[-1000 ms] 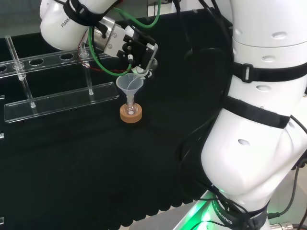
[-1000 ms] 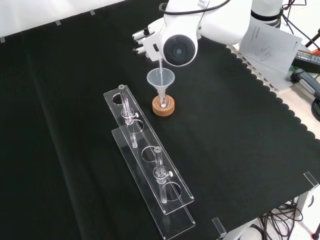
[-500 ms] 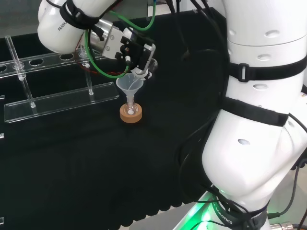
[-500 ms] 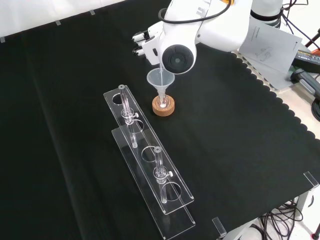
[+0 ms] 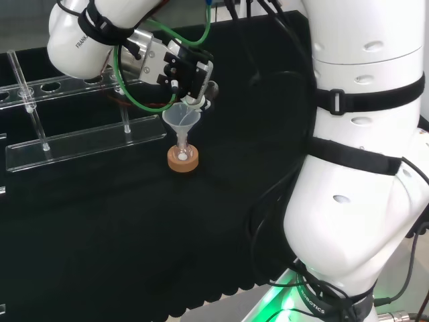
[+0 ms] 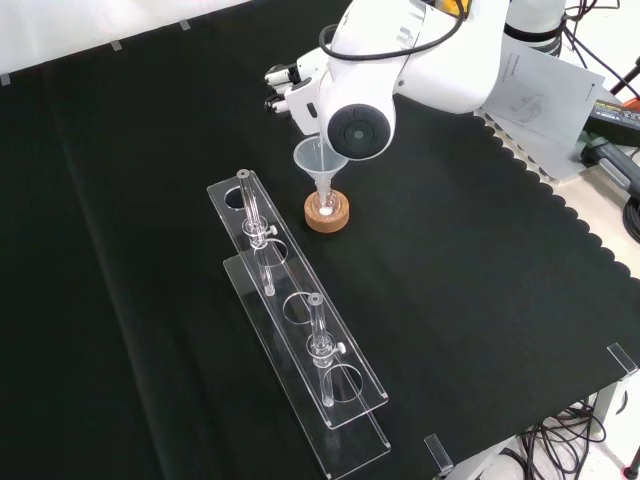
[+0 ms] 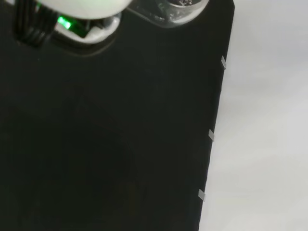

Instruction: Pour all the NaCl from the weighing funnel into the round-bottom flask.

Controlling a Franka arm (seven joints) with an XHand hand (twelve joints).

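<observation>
From the head view, the hand [image 5: 179,66] hangs at one o'clock above the funnel [image 5: 181,119], which sits in the flask [image 5: 182,156] on its cork ring [image 5: 182,161]. Its fingers grip something clear. Pouring looks underway; how much salt remains is unclear.

Over the last second, the robot hand [image 5: 184,70] stays almost in place in the head view, above the funnel [image 5: 181,119].
</observation>
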